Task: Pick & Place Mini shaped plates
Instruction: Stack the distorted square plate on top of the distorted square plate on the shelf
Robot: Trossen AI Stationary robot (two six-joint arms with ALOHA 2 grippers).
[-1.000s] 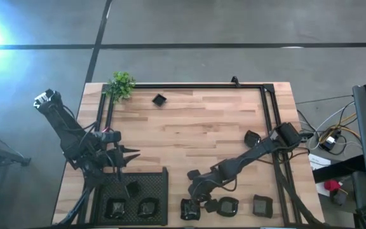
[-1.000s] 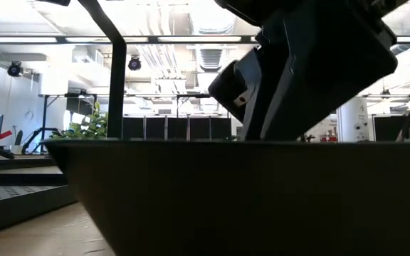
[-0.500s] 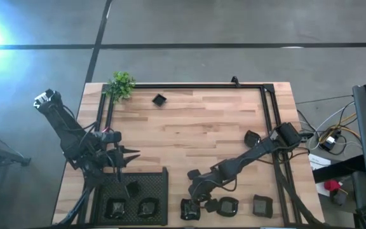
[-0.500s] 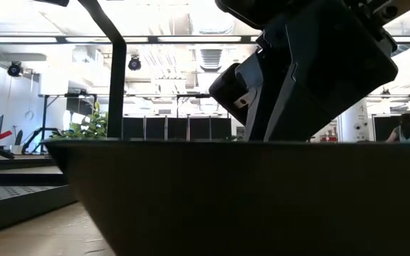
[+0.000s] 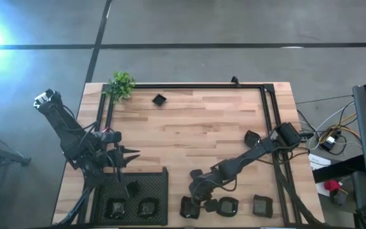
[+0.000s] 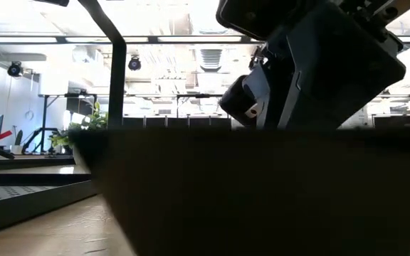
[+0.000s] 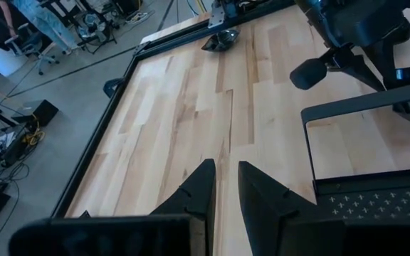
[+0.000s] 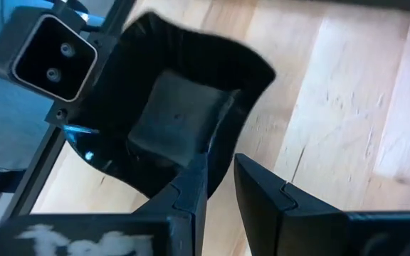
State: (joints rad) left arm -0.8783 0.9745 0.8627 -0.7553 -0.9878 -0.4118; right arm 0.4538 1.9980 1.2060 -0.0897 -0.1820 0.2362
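So the plate [image 8: 169, 121] I was working on was a glossy black one with wavy edges, sitting on the wood just right of the mesh tray [image 5: 166, 191], at the near edge of the table. The right gripper [image 8: 219, 167] was down on it with the fingers nearly together, and from the wrist cam the rim ran right between them, but I wouldn't call that clamped on the rim yet.

My read: neither the grab nor the carry was done. Next up was closing the fingers, then lifting it clean off the wood and carrying it toward the middle of the table, keeping it level since a rim pinch on a slick dish can slip or twist.

Three plates [image 5: 115, 207] were already in the tray, and a few more [image 5: 227, 205] sat in a row further right of it.

The left gripper [image 7: 223, 171] hung just above the tray's far edge, fingers slightly apart, holding nothing.
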